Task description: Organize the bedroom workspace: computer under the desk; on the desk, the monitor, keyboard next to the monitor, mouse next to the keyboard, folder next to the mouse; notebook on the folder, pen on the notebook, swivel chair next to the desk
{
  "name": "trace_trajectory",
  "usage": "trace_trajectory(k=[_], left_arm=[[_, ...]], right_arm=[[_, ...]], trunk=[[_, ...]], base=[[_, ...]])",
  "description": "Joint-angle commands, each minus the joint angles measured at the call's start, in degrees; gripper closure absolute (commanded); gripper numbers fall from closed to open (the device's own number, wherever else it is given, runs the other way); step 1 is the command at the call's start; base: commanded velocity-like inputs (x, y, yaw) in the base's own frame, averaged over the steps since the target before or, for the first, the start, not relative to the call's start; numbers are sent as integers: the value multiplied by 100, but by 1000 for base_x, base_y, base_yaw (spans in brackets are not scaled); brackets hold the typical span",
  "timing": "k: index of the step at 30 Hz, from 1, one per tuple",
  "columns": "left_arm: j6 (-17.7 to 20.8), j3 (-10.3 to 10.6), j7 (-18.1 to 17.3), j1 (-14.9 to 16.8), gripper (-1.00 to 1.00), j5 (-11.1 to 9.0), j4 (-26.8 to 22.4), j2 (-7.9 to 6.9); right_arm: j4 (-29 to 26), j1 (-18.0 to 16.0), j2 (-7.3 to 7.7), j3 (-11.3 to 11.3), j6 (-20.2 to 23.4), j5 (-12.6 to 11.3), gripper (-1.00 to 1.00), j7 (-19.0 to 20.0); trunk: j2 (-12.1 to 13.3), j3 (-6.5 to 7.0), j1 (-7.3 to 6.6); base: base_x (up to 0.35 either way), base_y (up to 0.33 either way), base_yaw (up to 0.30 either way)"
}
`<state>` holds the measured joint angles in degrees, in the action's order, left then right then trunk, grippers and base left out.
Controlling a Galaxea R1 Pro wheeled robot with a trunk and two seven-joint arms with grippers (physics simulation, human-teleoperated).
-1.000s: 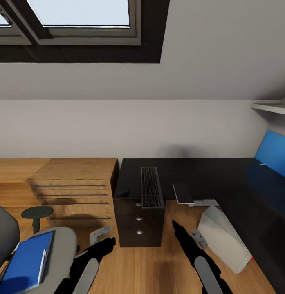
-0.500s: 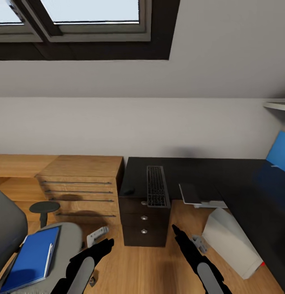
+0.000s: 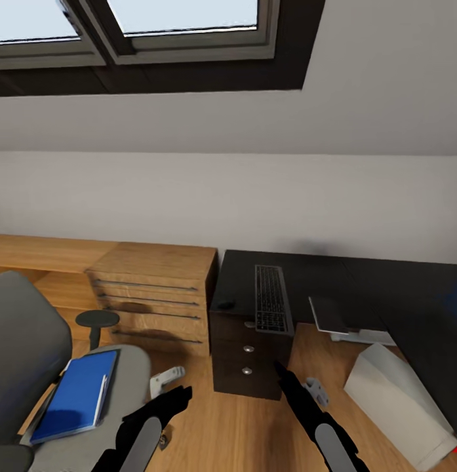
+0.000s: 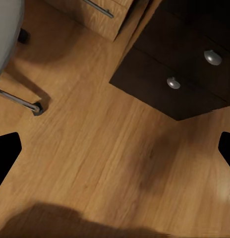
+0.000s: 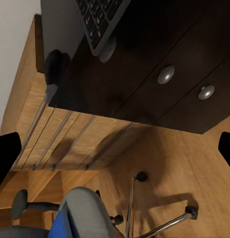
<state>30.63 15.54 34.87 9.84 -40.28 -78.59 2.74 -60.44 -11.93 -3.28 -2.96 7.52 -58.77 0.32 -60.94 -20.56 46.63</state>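
Under the skylight, keyboard (image 3: pixel 272 298) and mouse (image 3: pixel 225 305) already sit on our desk (image 3: pixel 359 278); at eight o'clock the folder (image 3: pixel 77 395) waits on the swivel chair (image 3: pixel 31 367). Both our grippers look wide, probably empty.

The left hand (image 3: pixel 179 397) hangs over the floor (image 3: pixel 241 426), the right hand (image 3: pixel 282 375) beside it. Ahead of both stands the surface (image 3: pixel 359 282); on it the keyboard (image 3: pixel 272 299) lies ahead of the right hand, the mouse (image 3: pixel 225 305) just left of the keyboard. Left of the left hand stands the swivel chair (image 3: pixel 31 341), the folder (image 3: pixel 76 395) on its seat. Right of the right hand, the computer (image 3: pixel 402 405) leans on the floor.
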Motion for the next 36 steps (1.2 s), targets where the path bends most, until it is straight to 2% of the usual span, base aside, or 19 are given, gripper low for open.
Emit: trace_trajectory(k=[1, 6, 7, 9, 11, 12, 13, 15, 16, 18, 20, 21, 22, 23, 27, 31, 33, 36], left_arm=[[7, 86, 54, 4, -100, -50, -11, -3], [12, 148, 54, 6, -100, -46, -37, -13], [14, 152, 54, 7, -100, -44, -69, -15], [27, 156, 55, 4, -100, -43, -145, -24], [34, 163, 55, 2, -100, -47, -216, -41], [35, 164, 55, 2, -100, -47, -229, -44], [37, 166, 55, 1, -100, -48, -247, -47], [38, 172, 55, 1, -100, -49, -263, -46], [39, 182, 55, 1, -100, -49, -266, -46], [37, 201, 55, 1, -100, -50, -267, -46], [34, 223, 55, 1, -100, -50, -269, -45], [33, 229, 55, 1, -100, -50, -270, -45], [32, 231, 55, 1, -100, -50, -270, -45], [32, 235, 55, 1, -100, -50, -270, -48], [36, 263, 55, 1, -100, -50, -278, -51], [39, 295, 55, 0, -100, -50, -279, -54], [31, 360, 32, 1, -100, -73, -345, -119], [29, 456, 37, 1, -100, -61, -441, -122]], right_arm=[[-4, -2, 0, 3, 17, -40, -100, 8], [48, -32, 3, 32, 22, -52, -100, 18], [92, -123, 8, 39, 33, -61, -100, 17], [213, -451, 34, 60, 61, -90, -100, 18], [559, -1004, 151, 168, 99, -235, -100, 99], [668, -1123, 201, 199, 118, -292, -100, 158], [917, -1304, 307, 243, 181, -415, -100, 349], [1428, -1469, 419, 277, 260, -543, -100, 688], [1851, -1551, 475, 290, 288, -586, -100, 887], [2223, -1640, 537, 299, 308, -616, -100, 1094], [2629, -1780, 641, 307, 335, -653, -100, 1672], [2732, -1817, 671, 309, 352, -664, -100, 1991], [2768, -1830, 681, 310, 358, -671, -100, 2140], [2842, -1856, 702, 318, 361, -687, -100, 2526], [2924, -1881, 714, 334, 349, -707, -100, 3008], [2931, -1881, 708, 331, 338, -706, -100, 3070], [2997, -1857, 774, 331, 403, -701, -100, 3135], [2978, -1857, 748, 331, 500, -702, -100, 3232]], trunk=[[-46, -25, 23], [-247, -115, 133], [-287, -133, 155], [-367, -169, 199], [-447, -205, 243], [-488, -223, 265], [-528, -241, 287], [-608, -277, 331], [-648, -295, 352], [-728, -331, 396], [-808, -366, 440], [-848, -384, 462], [-889, -402, 484], [-929, -420, 506], [-1089, -492, 594], [-1250, -564, 682], [-1248, -563, 681], [-1248, -563, 681]], base=[[0, 0, 24], [0, 0, 11], [0, 0, 3], [0, 0, 2], [0, 0, 1], [0, 0, 0], [0, 0, 0], [0, 0, 0], [0, 0, 0], [0, 0, 0], [0, 0, 0], [0, 0, 0], [0, 0, 0], [0, 0, 0], [0, 0, 0], [0, 0, 0], [0, 0, 0], [0, 0, 0]])
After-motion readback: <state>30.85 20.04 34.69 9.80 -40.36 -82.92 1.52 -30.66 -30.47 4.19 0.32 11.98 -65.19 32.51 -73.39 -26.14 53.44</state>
